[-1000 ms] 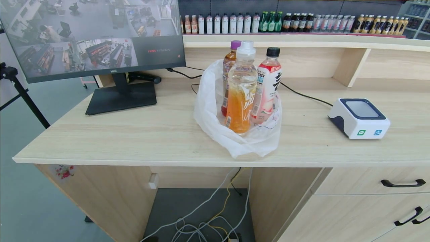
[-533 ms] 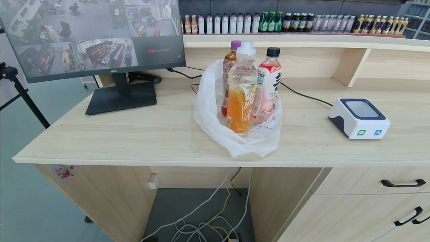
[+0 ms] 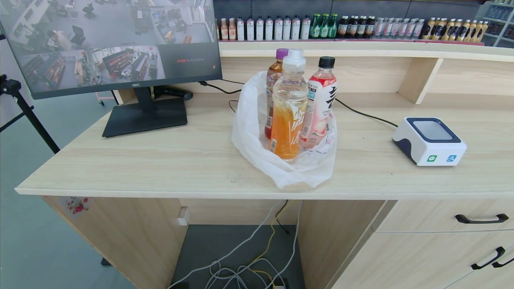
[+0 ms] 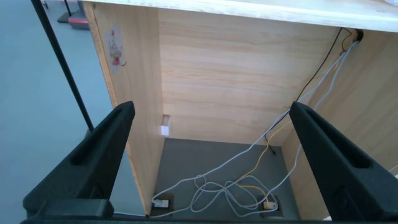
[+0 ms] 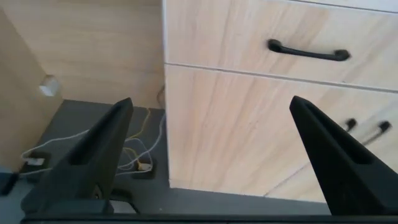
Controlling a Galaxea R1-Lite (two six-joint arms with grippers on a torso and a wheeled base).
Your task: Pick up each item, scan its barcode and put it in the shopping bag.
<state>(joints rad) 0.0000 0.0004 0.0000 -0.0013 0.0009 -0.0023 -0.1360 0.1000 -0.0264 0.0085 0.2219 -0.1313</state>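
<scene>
A white plastic shopping bag [image 3: 261, 154] sits in the middle of the wooden counter [image 3: 168, 160]. Three bottles stand upright inside it: an orange drink with a white cap [image 3: 287, 108] in front, a pink drink with a black cap [image 3: 320, 106] to its right, and a brown drink with a purple cap [image 3: 274, 78] behind. The white barcode scanner [image 3: 428, 140] rests on the counter's right side. My left gripper [image 4: 211, 158] hangs open below counter height, facing the kneehole and its cables. My right gripper [image 5: 208, 155] is open too, low in front of the drawers.
A monitor [image 3: 110, 44] on a black stand occupies the counter's back left. A black cable [image 3: 363, 114] runs from behind the bag to the scanner. A raised shelf [image 3: 361, 48] lines the back. Drawers with black handles [image 3: 482, 218] sit below right; loose cables [image 3: 241, 265] lie under the counter.
</scene>
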